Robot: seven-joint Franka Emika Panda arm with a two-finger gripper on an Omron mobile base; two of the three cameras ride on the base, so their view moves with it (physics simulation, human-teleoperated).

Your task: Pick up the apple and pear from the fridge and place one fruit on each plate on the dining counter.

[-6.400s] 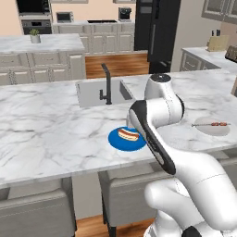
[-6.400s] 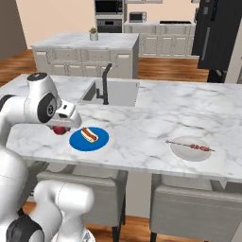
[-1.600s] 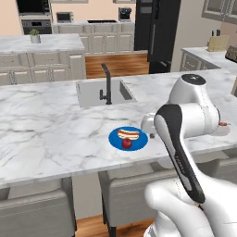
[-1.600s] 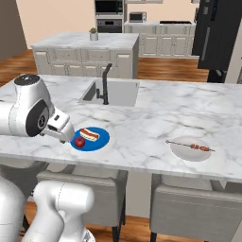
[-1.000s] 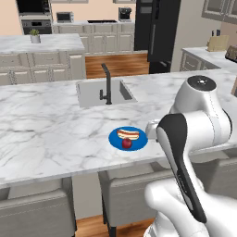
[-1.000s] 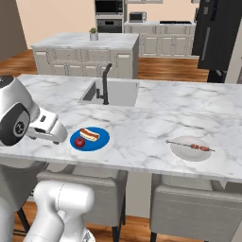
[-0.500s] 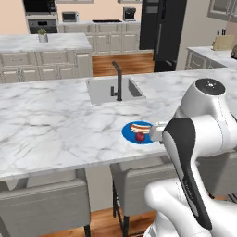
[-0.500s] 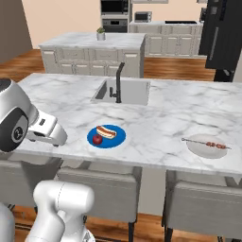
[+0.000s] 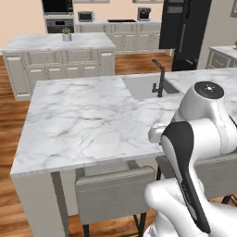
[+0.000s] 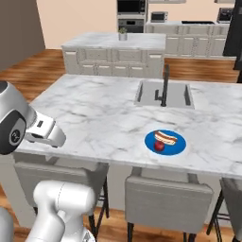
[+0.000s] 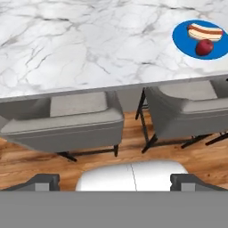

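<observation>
The red apple lies on the bright blue plate next to a hot dog, near the front edge of the dining counter. In the hand view, the apple and blue plate sit at the top right, well away from my gripper. The gripper is open and empty, its dark fingertips wide apart, and it hangs in front of the counter's edge over the stools. The black fridge stands far back on the right. The pear is out of view.
An inset sink with a black faucet is set in the counter behind the plate. Grey stools stand tucked under the counter's front edge on a wooden floor. A second marble island and wall cabinets stand farther back.
The whole picture has shifted: the base has moved left along the counter, so the sink and blue plate now lie farther right. The apple has gone from the gripper to the plate and the gripper has opened.
</observation>
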